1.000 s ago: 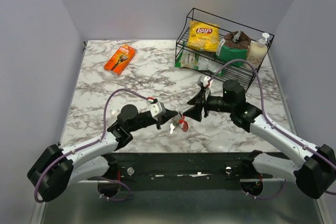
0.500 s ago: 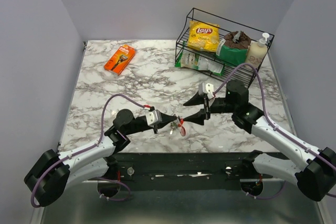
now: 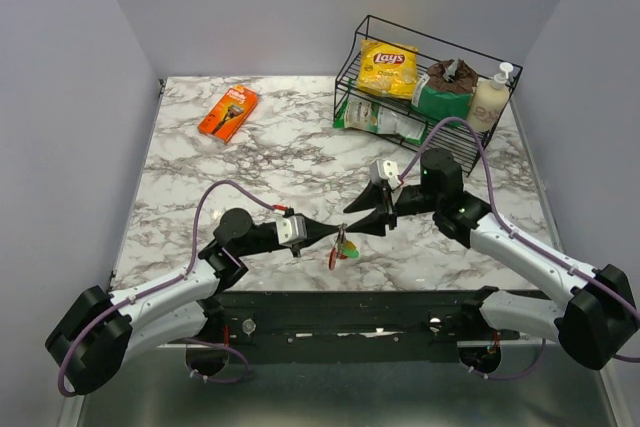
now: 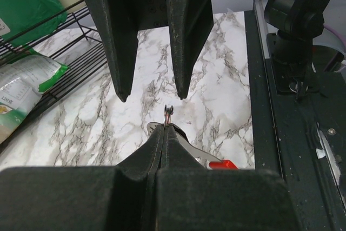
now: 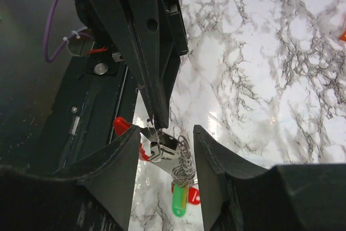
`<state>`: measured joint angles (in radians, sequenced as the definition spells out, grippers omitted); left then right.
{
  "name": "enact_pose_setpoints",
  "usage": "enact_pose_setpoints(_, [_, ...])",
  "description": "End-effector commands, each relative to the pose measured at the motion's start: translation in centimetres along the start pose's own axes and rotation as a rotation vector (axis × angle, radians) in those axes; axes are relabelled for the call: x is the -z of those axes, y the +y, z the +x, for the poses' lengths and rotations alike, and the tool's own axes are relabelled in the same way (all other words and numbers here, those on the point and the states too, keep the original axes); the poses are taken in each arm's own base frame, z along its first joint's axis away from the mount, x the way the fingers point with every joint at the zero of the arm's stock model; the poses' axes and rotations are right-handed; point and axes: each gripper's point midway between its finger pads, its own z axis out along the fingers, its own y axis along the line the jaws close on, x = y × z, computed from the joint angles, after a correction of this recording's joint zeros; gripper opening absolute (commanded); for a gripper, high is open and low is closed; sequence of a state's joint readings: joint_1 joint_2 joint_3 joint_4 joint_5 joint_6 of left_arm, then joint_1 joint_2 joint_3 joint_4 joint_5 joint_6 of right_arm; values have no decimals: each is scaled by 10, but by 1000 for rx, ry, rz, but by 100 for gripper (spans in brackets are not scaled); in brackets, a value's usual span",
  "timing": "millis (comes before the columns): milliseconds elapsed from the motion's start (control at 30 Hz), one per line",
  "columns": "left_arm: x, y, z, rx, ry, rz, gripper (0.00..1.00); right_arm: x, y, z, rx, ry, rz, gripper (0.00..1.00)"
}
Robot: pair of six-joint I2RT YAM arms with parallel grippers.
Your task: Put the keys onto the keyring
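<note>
Clamping the keyring above the worktop, left hand hangs the keys free for the spread-apart right hand straddling them.

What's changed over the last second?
Left tool slid toward the near edge and is now shut on the keyring, holding it off the table with the keys dangling beneath. Right tool closed partway. Razor pack and rack stayed put.
</note>
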<state>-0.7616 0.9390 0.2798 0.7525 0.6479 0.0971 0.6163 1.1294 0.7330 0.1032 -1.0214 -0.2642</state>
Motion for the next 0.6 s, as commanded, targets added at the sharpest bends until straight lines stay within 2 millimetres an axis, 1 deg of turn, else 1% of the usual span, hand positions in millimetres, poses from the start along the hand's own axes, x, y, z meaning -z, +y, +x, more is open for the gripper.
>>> enact_pose_setpoints(0, [-5, 2, -28, -70, -83, 18, 0, -1, 8, -10, 21, -12, -51, 52])
enact_pose_setpoints(133, [-5, 3, -29, -69, -89, 12, 0, -1, 13, -8, 1, -9, -89, 50])
enact_pose_setpoints(333, [-4, 6, -32, -74, -101, -5, 0, -2, 16, -7, -5, -5, -112, 49])
enact_pose_setpoints(467, [-5, 6, -35, -73, -110, -2, 0, -5, 15, -3, -33, 7, -129, 42])
enact_pose_setpoints(567, [-5, 5, -37, -70, -121, 0, 0, -5, 13, -3, -31, 10, -121, 40])
